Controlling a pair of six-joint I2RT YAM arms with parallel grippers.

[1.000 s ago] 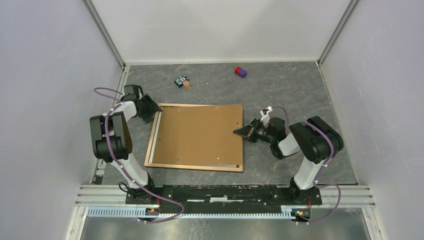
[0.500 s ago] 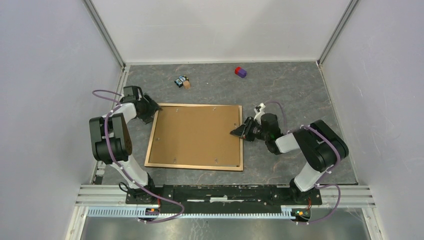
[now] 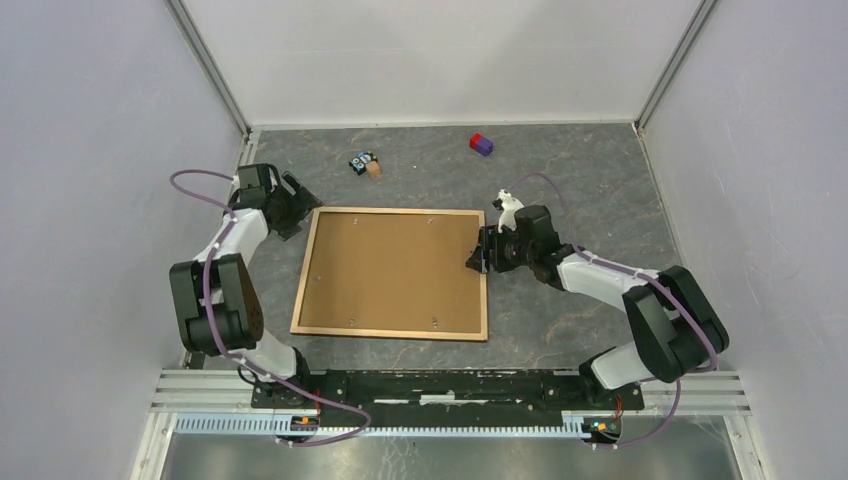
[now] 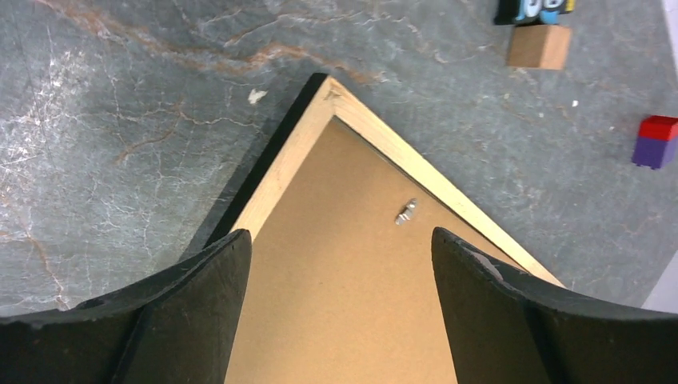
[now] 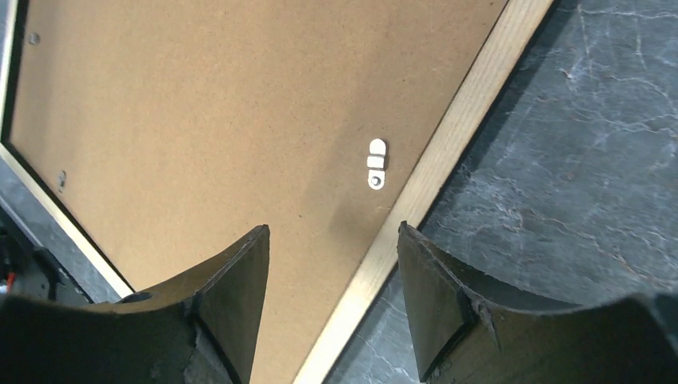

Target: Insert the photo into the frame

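Here a corner of the frame (image 4: 292, 156) sits before the released left hand (image 4: 340, 240), a rail beneath the released right hand (image 5: 332, 236).

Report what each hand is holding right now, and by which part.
Nothing is held. The left hand is open over the far-left corner of the frame, and the right hand is open over its right rail.
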